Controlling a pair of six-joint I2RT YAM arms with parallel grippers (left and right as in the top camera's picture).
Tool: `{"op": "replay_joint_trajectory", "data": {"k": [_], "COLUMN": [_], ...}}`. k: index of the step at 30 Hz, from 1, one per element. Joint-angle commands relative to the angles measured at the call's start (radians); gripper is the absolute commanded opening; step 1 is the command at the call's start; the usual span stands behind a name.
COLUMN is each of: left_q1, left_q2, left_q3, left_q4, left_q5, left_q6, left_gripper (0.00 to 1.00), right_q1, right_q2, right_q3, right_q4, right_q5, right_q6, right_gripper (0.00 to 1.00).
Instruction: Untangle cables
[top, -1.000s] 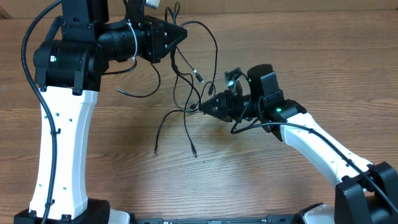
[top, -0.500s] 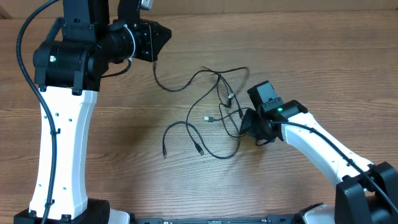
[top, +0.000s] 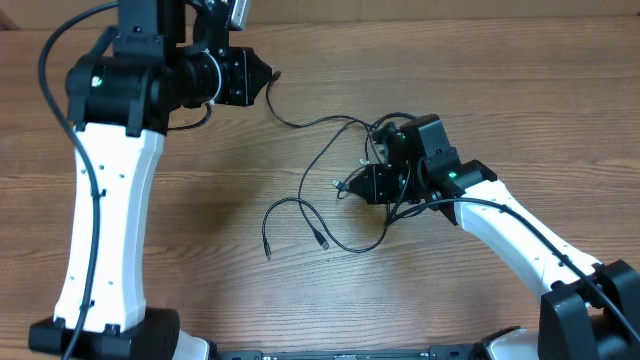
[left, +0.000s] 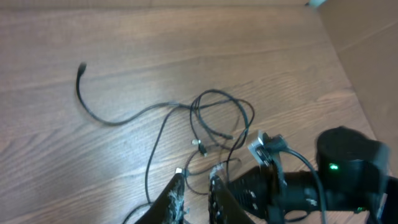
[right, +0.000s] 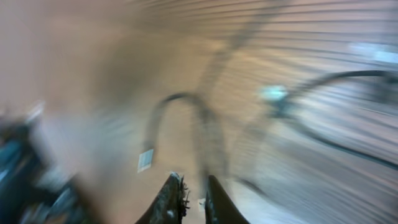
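Noted at left gripper (left: 195, 183): jaws near-closed, empty, held high above cables (left: 214, 93) for clearance. At right gripper (top: 350, 186), low by knot, likely for pulling: narrow gap, grip on strand undeterminable.

Black cables (top: 300, 124), brown wood-grain table (top: 200, 250), white arms (top: 100, 220)

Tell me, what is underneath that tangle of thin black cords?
Bare wooden table shows under the cables wherever they are visible. From above, the black end of the right arm covers the tangle's right side, so whatever lies beneath there is hidden.
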Motion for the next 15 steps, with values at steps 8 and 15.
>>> {"op": "replay_joint_trajectory", "data": {"k": [8,15], "left_q1": [-0.023,-0.116], "left_q2": [0.054,0.113], "left_q3": [0.008,0.008], "left_q4": [-0.010,-0.006], "left_q5": [-0.011,-0.013], "left_q6": [0.038,0.132], "left_gripper": [0.32,0.46], "right_q1": [-0.039,-0.195], "right_q2": [0.001,-0.005], "right_q3": [0.049,0.100], "right_q4": [-0.112,-0.211], "right_q5": [0.177,0.247], "right_q6": [0.003,0.090], "right_gripper": [0.60,0.61]}}
